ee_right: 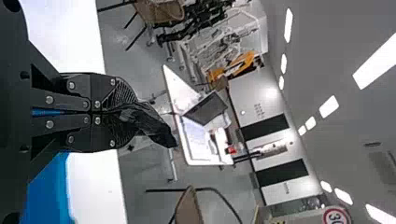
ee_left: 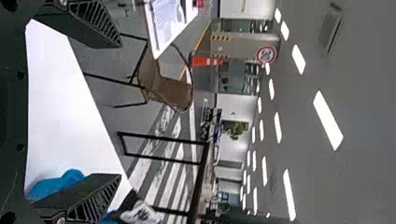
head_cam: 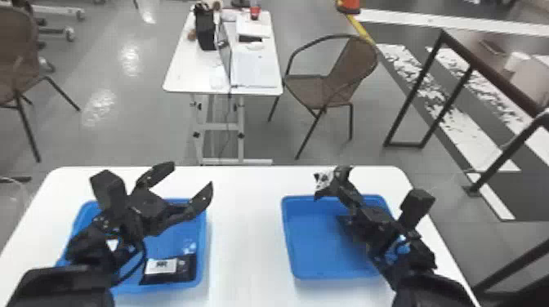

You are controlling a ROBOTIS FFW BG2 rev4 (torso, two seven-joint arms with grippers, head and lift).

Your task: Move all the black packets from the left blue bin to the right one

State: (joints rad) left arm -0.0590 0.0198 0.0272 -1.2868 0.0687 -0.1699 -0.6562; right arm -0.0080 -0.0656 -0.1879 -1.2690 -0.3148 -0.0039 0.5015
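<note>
Head view, with right wrist view: transfer appears incomplete, the right jaws (ee_right: 128, 112) closed on one packet (head_cam: 324, 179) near the right blue bin (head_cam: 318, 245), the left jaws (head_cam: 192, 174) wide open and empty, and another black packet (head_cam: 167, 267) awaiting transfer in the left blue bin (head_cam: 203, 228).

left bin (head_cam: 202, 241): partly behind left arm (head_cam: 86, 250) | right bin (head_cam: 287, 236): partly behind right arm (head_cam: 372, 229)

Gray floor (head_cam: 143, 134), brown chair (head_cam: 310, 90) beside a white table (head_cam: 184, 77); strip lights (ee_left: 328, 120) overhead, apparently ceiling-mounted.
</note>
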